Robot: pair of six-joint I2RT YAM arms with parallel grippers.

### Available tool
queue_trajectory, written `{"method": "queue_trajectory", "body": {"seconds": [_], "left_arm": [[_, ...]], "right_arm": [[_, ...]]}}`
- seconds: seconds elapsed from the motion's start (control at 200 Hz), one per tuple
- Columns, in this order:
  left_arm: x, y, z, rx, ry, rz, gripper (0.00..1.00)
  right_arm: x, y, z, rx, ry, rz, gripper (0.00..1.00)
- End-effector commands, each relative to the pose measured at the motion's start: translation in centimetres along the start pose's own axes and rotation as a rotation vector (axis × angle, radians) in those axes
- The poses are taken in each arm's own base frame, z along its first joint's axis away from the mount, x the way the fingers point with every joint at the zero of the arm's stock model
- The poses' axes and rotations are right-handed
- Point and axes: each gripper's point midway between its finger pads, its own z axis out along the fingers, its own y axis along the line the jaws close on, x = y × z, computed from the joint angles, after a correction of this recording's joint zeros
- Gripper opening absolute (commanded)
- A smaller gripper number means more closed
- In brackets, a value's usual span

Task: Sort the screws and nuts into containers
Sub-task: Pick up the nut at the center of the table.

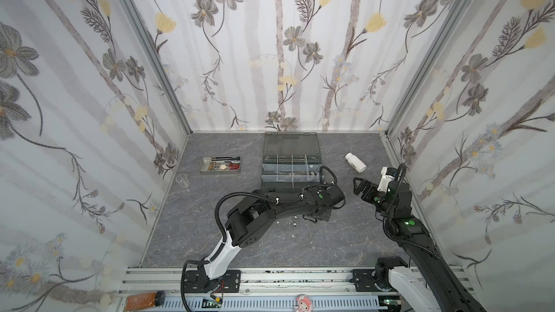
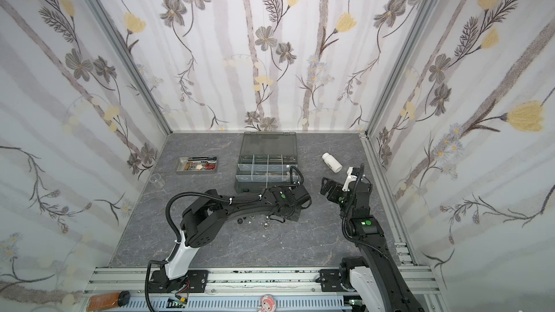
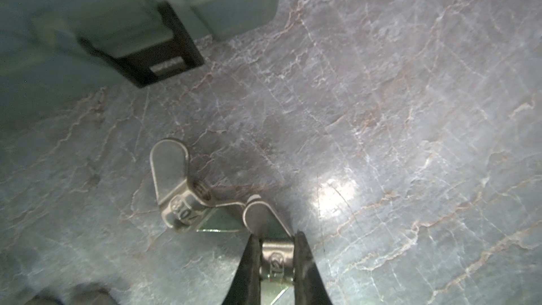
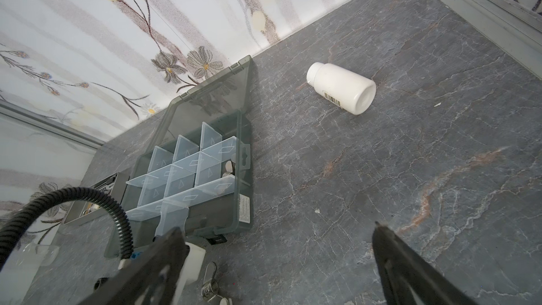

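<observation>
My left arm [image 1: 285,205] and right arm [image 1: 404,208] are matte black with white lower links [image 1: 220,255], round green dots [image 1: 320,195] near the joints, ribbed black cables [image 1: 217,211] bound by white ties [image 1: 277,201], and thin dark tapered fingers [image 3: 249,268].

The left gripper [image 3: 276,243] has its two black jaws pinched on a shiny silver wing nut [image 3: 277,261]. They hold it by its round middle, and one flat ear sticks out past the jaws. A second wing nut [image 3: 179,198] lies on the grey, stony-looking desk [image 3: 396,98] just beside it. Their ears come so close that I cannot tell if they touch. Farther off is a blurry corner of the dark grey box [image 3: 234,1] with a black latch [image 3: 164,60]. A bright spot of light [image 3: 334,195] shines on the desk.
</observation>
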Motion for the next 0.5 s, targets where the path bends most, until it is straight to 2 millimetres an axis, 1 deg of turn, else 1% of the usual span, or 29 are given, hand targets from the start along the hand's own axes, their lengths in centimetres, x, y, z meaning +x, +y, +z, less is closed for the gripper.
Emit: {"method": "queue_trajectory", "body": {"seconds": [0.0,0.095,0.21,0.305,0.495], "left_arm": [[-0.1,0.1,0.0,-0.009,0.003,0.01,0.09],[-0.4,0.0,-0.3,-0.006,-0.008,0.009,0.08],[-0.9,-0.1,-1.0,-0.004,-0.026,0.015,0.08],[-1.5,-0.2,-1.8,-0.004,-0.043,0.024,0.07],[-2.3,0.0,-3.4,0.006,-0.081,0.018,0.06]], "right_arm": [[-0.7,0.5,0.0,-0.024,-0.025,0.0,1.0],[-0.6,0.5,0.0,-0.025,-0.023,0.0,1.0],[-1.0,0.6,-0.3,-0.023,-0.037,0.003,1.0],[-1.2,0.5,-0.5,-0.021,-0.044,0.004,1.0],[-1.0,0.4,-0.1,-0.019,-0.018,0.013,1.0]]}}
